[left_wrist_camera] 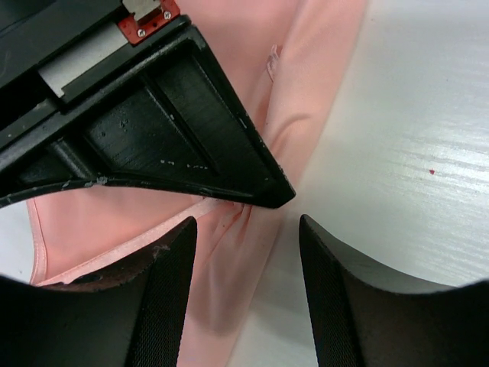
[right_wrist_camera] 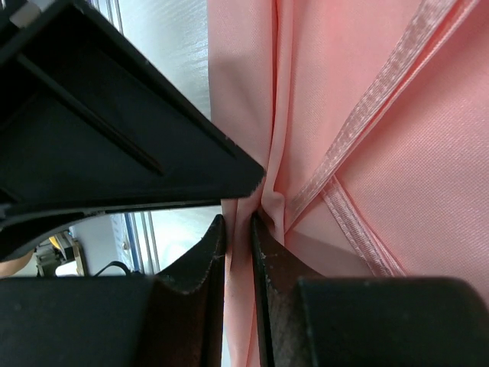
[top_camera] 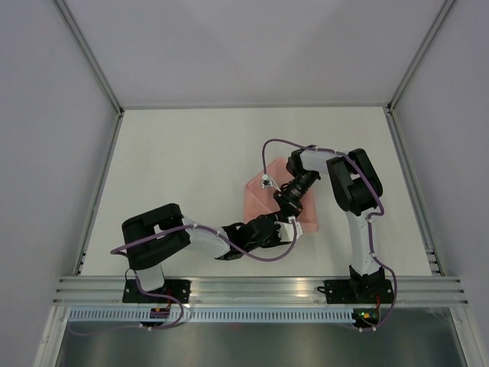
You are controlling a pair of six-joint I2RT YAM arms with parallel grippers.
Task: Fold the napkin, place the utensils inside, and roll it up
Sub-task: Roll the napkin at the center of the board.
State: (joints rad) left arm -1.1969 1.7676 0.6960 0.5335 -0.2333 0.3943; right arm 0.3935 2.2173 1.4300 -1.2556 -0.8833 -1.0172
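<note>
White desk (top_camera: 191,160), boxed in by grey walls (top_camera: 46,115). The napkin (top_camera: 256,197) lies right of the desk's centre, nearer the near edge than the far one. It is bunched and partly hidden under both arms. No utensils seen in any view.

Right claw (right_wrist_camera: 238,283): closed on a gathered pleat of the napkin, cloth pinched between the jaws, hemmed bands running off to one side.

Left claw (left_wrist_camera: 246,294): open, jaws apart, low over the napkin's edge where cloth meets bare desk. It grips nothing. The two claws sit just beside each other.

Step in hand, as I judge it: the roll, since the cloth is already folded and its near edge is being rolled up. The next move likely calls for the left claw to close on the edge. Both claws would then roll it onward together over the folded cloth.
</note>
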